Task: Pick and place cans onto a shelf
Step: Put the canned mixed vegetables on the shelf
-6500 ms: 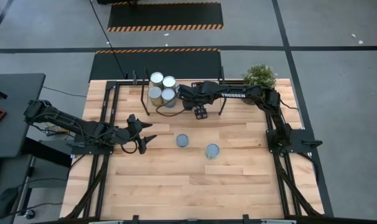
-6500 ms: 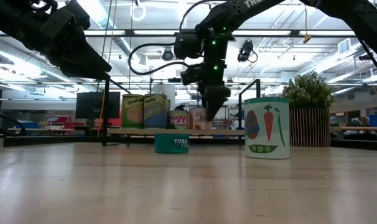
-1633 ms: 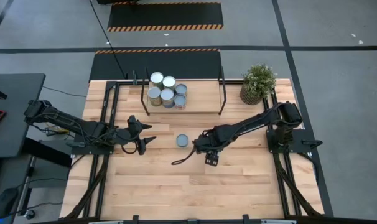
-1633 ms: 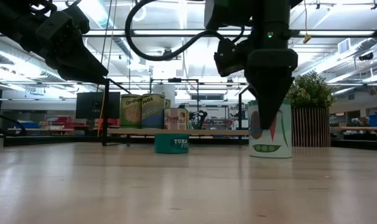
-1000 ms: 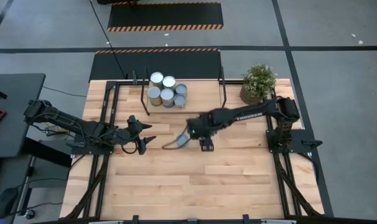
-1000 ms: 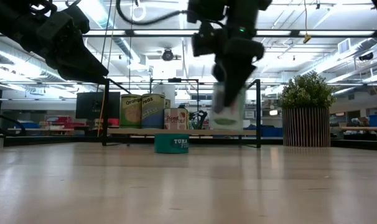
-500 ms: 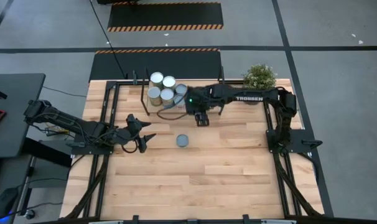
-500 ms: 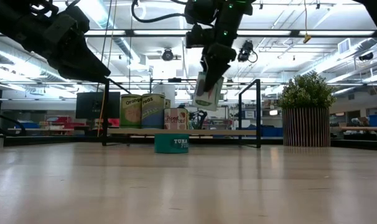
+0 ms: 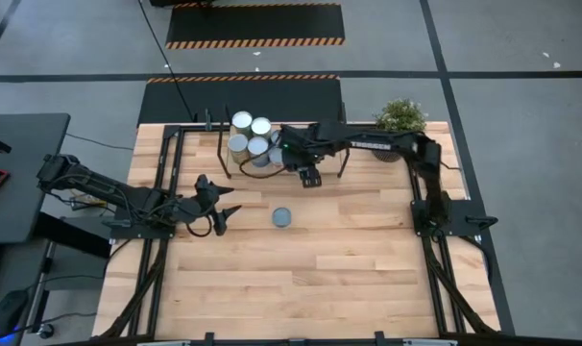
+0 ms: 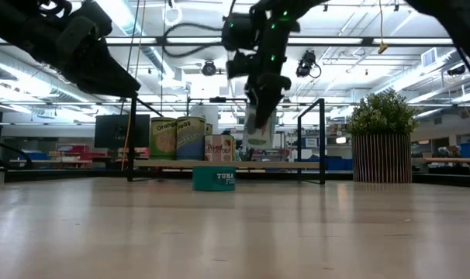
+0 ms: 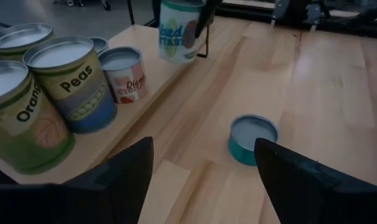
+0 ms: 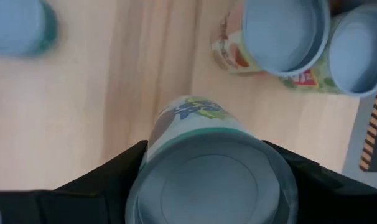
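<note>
Overhead, the right gripper (image 9: pixel 289 157) pinches a white-labelled can (image 10: pixel 258 128), holding it just above the shelf (image 9: pixel 315 165) beside the small red-labelled can (image 11: pixel 124 75) at the cluster's 3 o'clock edge. Bare shelf board runs on toward 3 o'clock. At 6 o'clock off the shelf's front edge, a teal tuna can (image 9: pixel 283 218) sits alone on open tabletop (image 9: pixel 301 279). The left gripper (image 9: pixel 224 211) hovers spread at its 9 o'clock.
</note>
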`<control>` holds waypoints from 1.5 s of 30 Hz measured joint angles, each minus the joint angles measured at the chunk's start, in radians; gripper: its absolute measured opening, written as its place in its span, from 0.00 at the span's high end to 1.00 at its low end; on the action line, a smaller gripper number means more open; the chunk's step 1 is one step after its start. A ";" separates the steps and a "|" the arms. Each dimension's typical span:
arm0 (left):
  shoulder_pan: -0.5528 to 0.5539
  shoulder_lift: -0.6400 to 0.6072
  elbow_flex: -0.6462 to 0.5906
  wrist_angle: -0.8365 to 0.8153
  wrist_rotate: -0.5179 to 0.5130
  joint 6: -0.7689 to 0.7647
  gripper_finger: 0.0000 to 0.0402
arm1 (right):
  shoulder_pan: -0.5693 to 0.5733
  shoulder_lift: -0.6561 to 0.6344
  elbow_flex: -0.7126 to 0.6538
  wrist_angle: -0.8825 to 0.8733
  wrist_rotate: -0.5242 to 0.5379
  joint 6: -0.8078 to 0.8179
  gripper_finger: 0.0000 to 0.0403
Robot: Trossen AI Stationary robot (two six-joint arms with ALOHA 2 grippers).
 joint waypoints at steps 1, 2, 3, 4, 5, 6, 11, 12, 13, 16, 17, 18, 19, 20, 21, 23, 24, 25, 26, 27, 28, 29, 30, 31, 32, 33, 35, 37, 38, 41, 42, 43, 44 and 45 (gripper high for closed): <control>0.000 0.000 0.000 -0.004 0.000 0.002 0.29 | -0.006 0.017 0.013 -0.008 0.002 -0.017 0.28; 0.000 0.000 0.000 -0.006 0.001 0.002 0.29 | -0.009 0.026 0.022 -0.008 0.001 -0.035 0.28; 0.000 0.000 0.000 -0.006 0.002 0.002 0.29 | -0.012 0.033 0.031 -0.018 0.001 -0.048 0.28; 0.000 0.000 0.000 -0.007 0.002 0.002 0.29 | -0.013 0.042 0.039 -0.026 0.001 -0.058 0.28; 0.000 0.000 0.000 -0.008 0.002 0.003 0.29 | -0.016 0.050 0.048 -0.028 0.001 -0.066 0.27; 0.000 0.000 0.000 -0.008 0.002 0.003 0.29 | -0.020 0.054 0.052 -0.029 0.000 -0.071 0.27; 0.000 0.000 0.000 -0.008 0.001 0.002 0.29 | -0.052 0.052 0.054 -0.035 -0.021 -0.091 0.27; 0.000 0.000 0.000 -0.008 0.002 0.001 0.29 | -0.059 0.052 0.054 -0.041 -0.021 -0.092 0.27; 0.000 0.000 0.000 -0.008 0.003 -0.001 0.29 | -0.066 0.052 0.053 -0.045 -0.021 -0.094 0.27; 0.000 0.000 0.000 -0.008 0.004 -0.010 0.29 | -0.084 0.052 0.053 -0.040 -0.020 -0.095 0.27; 0.000 0.000 0.000 -0.008 0.010 -0.010 0.29 | -0.088 0.052 0.053 -0.036 -0.020 -0.095 0.27; 0.000 0.000 0.000 -0.008 0.019 -0.011 0.29 | -0.093 0.052 0.053 -0.033 -0.021 -0.095 0.27; 0.000 0.000 0.000 -0.008 0.028 -0.015 0.29 | -0.097 0.052 0.053 -0.032 -0.021 -0.095 0.27; 0.000 0.000 0.000 -0.008 0.035 -0.021 0.29 | -0.102 0.052 0.053 -0.034 -0.021 -0.093 0.27; 0.000 0.000 0.000 -0.008 0.038 -0.027 0.29 | -0.107 0.052 0.052 -0.038 -0.024 -0.092 0.27; 0.000 0.000 0.000 -0.008 0.040 -0.035 0.29 | -0.112 0.052 0.038 -0.026 -0.028 -0.095 0.27; 0.000 0.000 0.000 -0.009 0.041 -0.036 0.29 | -0.113 0.052 0.028 -0.017 -0.028 -0.096 0.27; 0.000 0.000 0.000 -0.010 0.041 -0.036 0.29 | -0.115 0.052 0.022 -0.019 -0.027 -0.098 0.27; 0.000 0.000 0.000 -0.010 0.041 -0.037 0.29 | -0.117 0.052 0.018 -0.022 -0.027 -0.099 0.27; 0.000 0.000 0.000 -0.012 0.041 -0.039 0.29 | -0.117 0.052 0.016 -0.020 -0.026 -0.098 0.27; 0.000 0.000 0.000 -0.015 0.041 -0.044 0.29 | -0.118 0.052 0.015 -0.015 -0.027 -0.098 0.27; 0.000 0.000 0.000 -0.016 0.041 -0.051 0.29 | -0.119 0.052 0.011 -0.014 -0.028 -0.097 0.27; 0.000 0.000 0.000 -0.016 0.042 -0.055 0.29 | -0.121 0.052 0.007 -0.017 -0.031 -0.097 0.27; 0.000 0.000 0.000 -0.016 0.042 -0.055 0.29 | -0.121 0.052 0.001 -0.017 -0.032 -0.096 0.27; 0.000 0.000 0.000 -0.016 0.042 -0.057 0.29 | -0.121 0.052 -0.006 -0.015 -0.032 -0.095 0.27; 0.000 0.000 0.000 -0.016 0.042 -0.058 0.29 | -0.121 0.052 -0.014 -0.014 -0.031 -0.092 0.27; 0.000 0.000 0.000 -0.016 0.042 -0.058 0.29 | -0.122 0.048 -0.027 -0.008 -0.030 -0.085 0.26; 0.000 0.000 0.000 -0.016 0.042 -0.057 0.29 | -0.122 0.046 -0.035 -0.004 -0.022 -0.084 0.24; 0.000 0.000 0.000 -0.016 0.042 -0.057 0.29 | -0.122 0.046 -0.038 -0.001 -0.020 -0.084 0.23; 0.000 0.000 0.000 -0.018 0.042 -0.057 0.29 | -0.122 0.048 -0.041 0.004 -0.011 -0.066 0.18; 0.000 0.000 0.000 -0.018 0.042 -0.057 0.29 | -0.122 0.051 -0.043 0.002 -0.001 -0.061 0.17; 0.000 0.000 0.000 -0.018 0.042 -0.057 0.29 | -0.122 0.054 -0.044 -0.001 0.013 -0.060 0.15; 0.000 0.000 0.000 -0.018 0.042 -0.057 0.29 | -0.123 0.054 -0.045 -0.010 0.027 -0.061 0.13; 0.000 0.000 0.000 -0.019 0.042 -0.057 0.29 | -0.123 0.053 -0.045 -0.021 0.042 -0.061 0.12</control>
